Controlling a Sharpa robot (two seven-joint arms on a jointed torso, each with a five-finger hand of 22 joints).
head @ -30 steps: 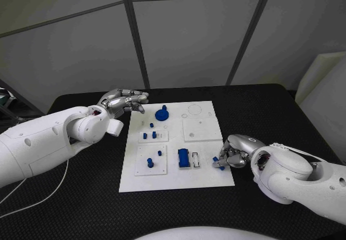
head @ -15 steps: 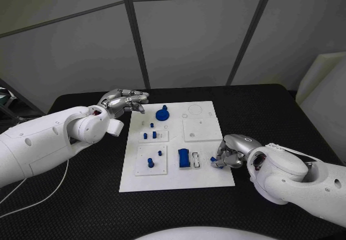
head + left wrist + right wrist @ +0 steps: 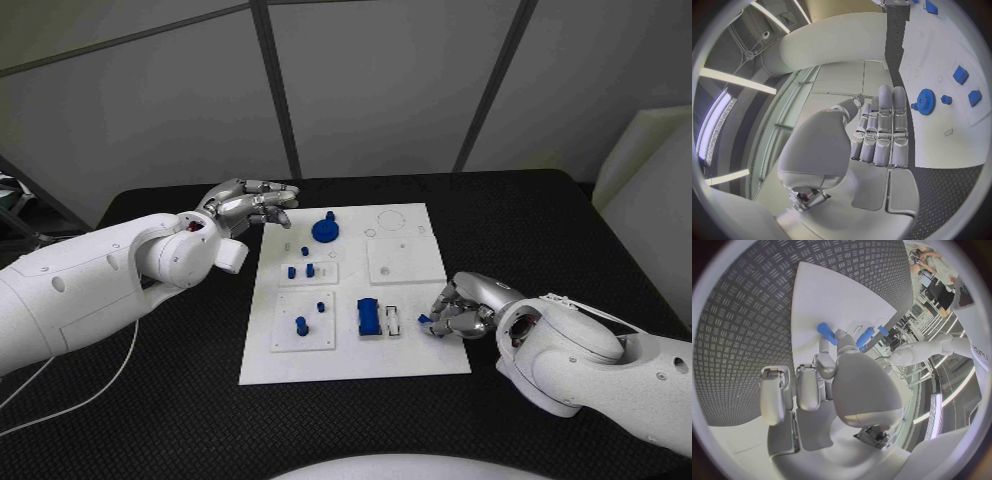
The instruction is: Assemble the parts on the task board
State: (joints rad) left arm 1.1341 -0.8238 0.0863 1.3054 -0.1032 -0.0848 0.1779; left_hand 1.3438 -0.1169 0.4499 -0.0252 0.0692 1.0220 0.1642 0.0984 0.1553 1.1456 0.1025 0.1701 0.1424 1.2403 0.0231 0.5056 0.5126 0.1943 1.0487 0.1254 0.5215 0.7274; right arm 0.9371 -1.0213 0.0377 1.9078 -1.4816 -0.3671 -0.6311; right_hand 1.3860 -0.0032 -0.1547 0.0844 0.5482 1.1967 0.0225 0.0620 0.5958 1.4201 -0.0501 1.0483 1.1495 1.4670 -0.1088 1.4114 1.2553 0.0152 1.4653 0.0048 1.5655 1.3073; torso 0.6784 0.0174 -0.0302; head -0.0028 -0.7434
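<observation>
Black textured surface carries the task board. A small blue part is pinched by the right hand at the board's right edge; a loose pinch could drop it. Beyond the board's far-left corner, the left hand is held with fingers extended, empty.

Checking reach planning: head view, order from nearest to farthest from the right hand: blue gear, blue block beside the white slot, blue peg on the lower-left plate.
From the right hand at the task board's right edge:
1. Blue block, mid-board, just left of the hand.
2. Blue peg, lower-left plate, farther left.
3. Blue gear, far end of the board, near the left hand.
</observation>
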